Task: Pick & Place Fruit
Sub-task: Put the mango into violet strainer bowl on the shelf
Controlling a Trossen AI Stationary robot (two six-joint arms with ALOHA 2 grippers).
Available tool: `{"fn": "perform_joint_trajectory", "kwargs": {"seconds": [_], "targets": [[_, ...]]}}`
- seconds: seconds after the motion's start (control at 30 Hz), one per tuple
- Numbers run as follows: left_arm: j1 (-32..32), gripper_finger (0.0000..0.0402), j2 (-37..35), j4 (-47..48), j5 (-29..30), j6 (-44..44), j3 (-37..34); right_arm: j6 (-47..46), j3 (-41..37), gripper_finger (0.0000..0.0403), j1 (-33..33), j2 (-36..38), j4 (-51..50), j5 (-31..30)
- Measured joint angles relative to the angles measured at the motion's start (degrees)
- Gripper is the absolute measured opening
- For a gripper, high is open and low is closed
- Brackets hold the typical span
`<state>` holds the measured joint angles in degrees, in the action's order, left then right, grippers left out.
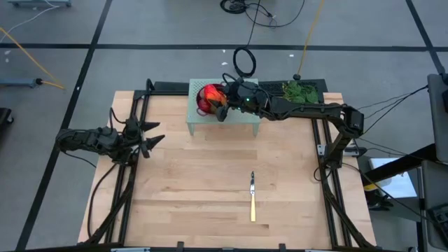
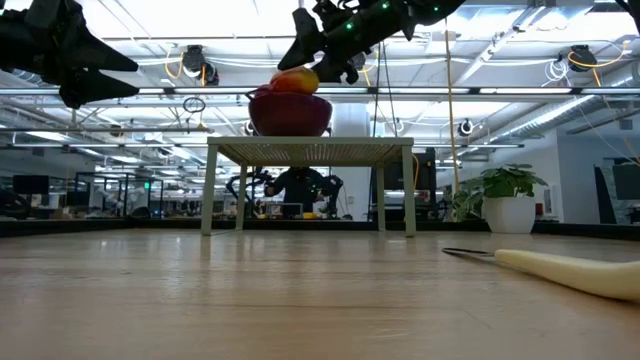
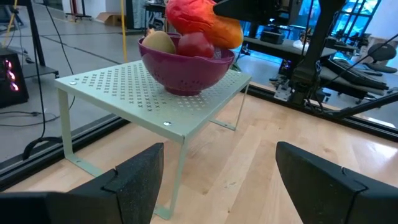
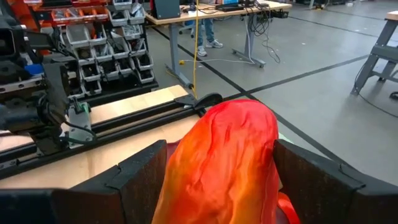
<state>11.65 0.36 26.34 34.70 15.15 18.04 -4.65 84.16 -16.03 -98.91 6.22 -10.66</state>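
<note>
High view: the right gripper (image 1: 218,106) is over the purple bowl (image 1: 203,105) on the pale green rack (image 1: 238,120) at the bench's far edge, its fingers (image 4: 140,171) spread wide around the red-orange fruit (image 4: 227,162) atop the bowl. A brown-green fruit (image 3: 159,42) and a dark red ball (image 3: 194,45) lie in the bowl. The left gripper (image 1: 150,136) hangs near the left edge, fingers apart and empty. A knife (image 1: 253,198) lies towards the near edge on the bare wooden bench (image 1: 196,189).

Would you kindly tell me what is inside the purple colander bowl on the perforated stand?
The purple colander bowl holds a red-orange oblong fruit on top, between the right gripper's fingers, plus a brown-green oval and a dark red ball. Anything lower is hidden by the wall.
</note>
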Motion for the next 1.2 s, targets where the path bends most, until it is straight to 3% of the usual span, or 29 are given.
{"fn": "perform_joint_trajectory", "kwargs": {"seconds": [1.2], "targets": [[0.0,0.0310,0.0,0.0,0.0,0.1,0.0,1.1,0.0,0.0288,0.0,0.0,2.1,-1.7]]}}
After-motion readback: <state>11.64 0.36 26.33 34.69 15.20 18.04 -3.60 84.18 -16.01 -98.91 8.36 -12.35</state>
